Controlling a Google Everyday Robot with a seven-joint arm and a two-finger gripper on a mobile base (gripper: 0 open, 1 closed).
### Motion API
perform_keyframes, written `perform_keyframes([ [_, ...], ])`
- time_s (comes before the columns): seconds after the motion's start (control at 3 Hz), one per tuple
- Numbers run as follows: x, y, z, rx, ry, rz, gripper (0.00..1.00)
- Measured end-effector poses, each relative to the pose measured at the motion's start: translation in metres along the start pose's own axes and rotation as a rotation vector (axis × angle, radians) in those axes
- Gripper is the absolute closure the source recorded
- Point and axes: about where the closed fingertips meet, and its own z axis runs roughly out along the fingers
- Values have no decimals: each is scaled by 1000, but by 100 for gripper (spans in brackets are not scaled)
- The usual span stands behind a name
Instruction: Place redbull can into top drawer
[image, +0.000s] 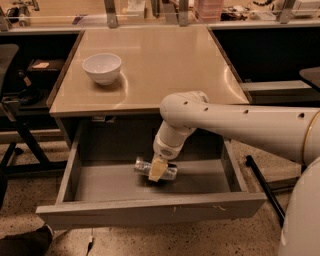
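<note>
Claw (158, 171) sits inside the top drawer (150, 210), straddling the redbull can (142, 166) lying sideways beneath it. Grip state: cannot tell.

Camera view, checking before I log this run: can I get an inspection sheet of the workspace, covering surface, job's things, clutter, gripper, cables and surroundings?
Surface: tan desk top, glossy, carrying one bowl.
Job's things: the can lies on its side inside the open drawer, near the middle of its floor.
Clutter: white bowl on the desk's left side.
Gripper: the gripper is down in the drawer, at the can.
Cables: a thin cord on the floor below the drawer's front.
Surroundings: speckled floor, dark chair at left, crowded shelf behind the desk.
</note>
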Motion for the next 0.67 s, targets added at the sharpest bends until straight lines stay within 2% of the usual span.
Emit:
perform_keyframes([
  [0.67,0,0,0,0,0,0,13],
])
